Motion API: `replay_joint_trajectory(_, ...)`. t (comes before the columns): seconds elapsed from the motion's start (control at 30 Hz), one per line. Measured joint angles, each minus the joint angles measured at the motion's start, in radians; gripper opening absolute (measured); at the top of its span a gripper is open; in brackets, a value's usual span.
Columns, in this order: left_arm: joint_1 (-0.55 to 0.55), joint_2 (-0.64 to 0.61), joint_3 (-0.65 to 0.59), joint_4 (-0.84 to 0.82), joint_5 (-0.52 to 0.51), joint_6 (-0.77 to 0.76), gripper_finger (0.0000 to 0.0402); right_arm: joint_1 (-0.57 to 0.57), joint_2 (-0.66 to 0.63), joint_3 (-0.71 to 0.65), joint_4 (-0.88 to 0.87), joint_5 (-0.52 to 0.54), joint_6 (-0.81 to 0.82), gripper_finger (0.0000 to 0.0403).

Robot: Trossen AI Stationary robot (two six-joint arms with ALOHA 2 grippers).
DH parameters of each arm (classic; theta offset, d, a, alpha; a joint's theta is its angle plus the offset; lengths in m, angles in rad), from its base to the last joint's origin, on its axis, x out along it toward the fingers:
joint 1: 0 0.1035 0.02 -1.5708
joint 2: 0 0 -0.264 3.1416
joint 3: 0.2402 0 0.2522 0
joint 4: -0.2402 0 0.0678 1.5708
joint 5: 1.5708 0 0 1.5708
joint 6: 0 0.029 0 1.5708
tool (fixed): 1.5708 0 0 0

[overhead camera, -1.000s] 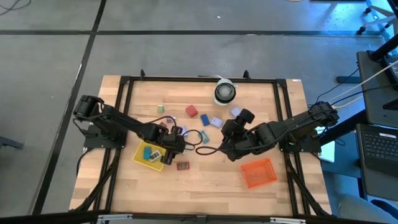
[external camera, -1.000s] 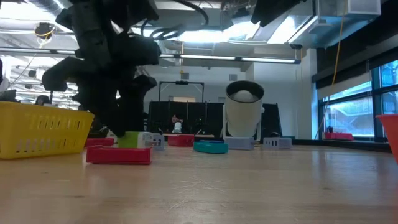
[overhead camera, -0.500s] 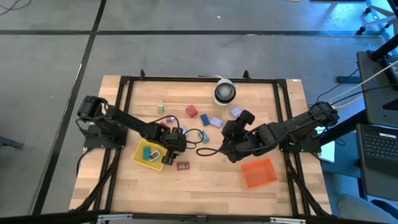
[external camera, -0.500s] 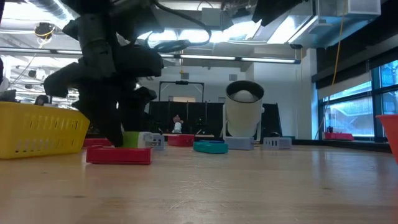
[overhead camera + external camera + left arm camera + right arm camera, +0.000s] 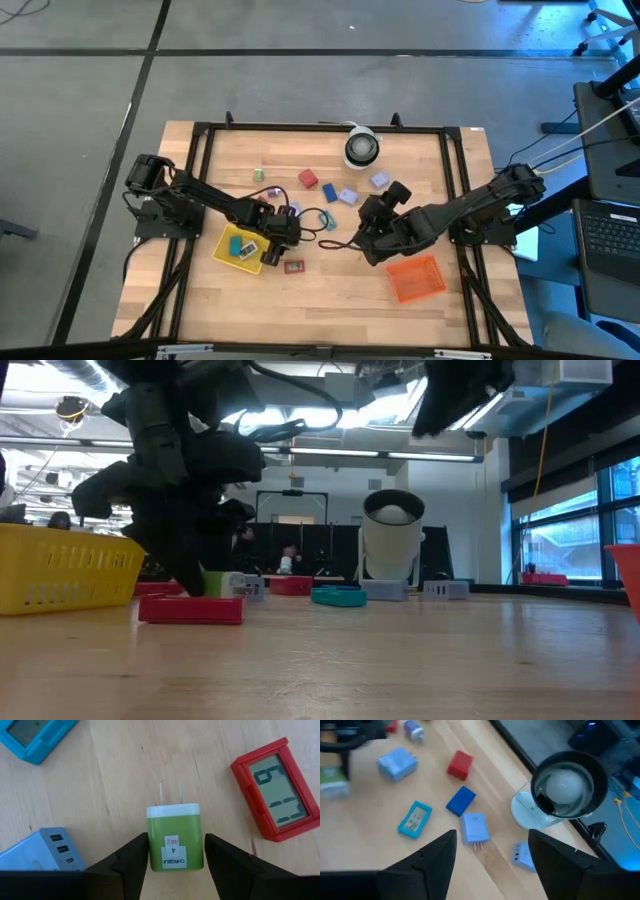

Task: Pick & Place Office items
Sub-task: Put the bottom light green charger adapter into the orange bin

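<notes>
The left tool (image 5: 174, 851) straddles a green blocky plastic plug-in charger (image 5: 174, 838) lying on the wooden tabletop (image 5: 120, 775) just beside the red flat plastic display unit (image 5: 275, 789), fingers spread, not yet pinching; likely light, rigid, smooth; grip its flat sides, clear of the prongs; the right tool (image 5: 490, 855), also spread, hangs high above the middle of the table.

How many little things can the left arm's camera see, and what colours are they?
Green: 1, the green plug-in charger block, at the left gripper
Red: 1, the flat red piece with a grey screen
Blue: 2, the bright blue flat piece and the pale blue charger with ports
Total: 4
The right gripper hangs open, empty.
</notes>
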Motion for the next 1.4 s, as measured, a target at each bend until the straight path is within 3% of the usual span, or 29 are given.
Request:
replay_joint_trajectory(0.13,0.0,0.0,0.0,0.022,0.001,-0.002,0.0176,-0.01,-0.018,-0.171,0.143,0.023,0.145,0.0246)
replay_joint_trajectory(0.23,0.002,0.0,0.0,0.059,0.026,0.006,0.0175,-0.011,-0.053,-0.295,0.311,0.029,0.161,0.0246)
replay_joint_trajectory(0.6,0.045,-0.002,0.0,0.072,0.06,-0.017,0.0184,-0.04,-0.408,-0.685,0.833,0.029,0.021,0.0247)
replay_joint_trajectory(0.83,0.054,-0.002,0.0,0.072,0.065,-0.017,0.0184,-0.098,-0.562,-0.916,1.389,-0.165,-0.278,0.0247)
replay_joint_trajectory(1.4,0.054,0.0,0.0,0.022,0.076,-0.019,0.018,-0.189,-0.435,-0.932,1.44,-0.308,-0.353,0.0247)
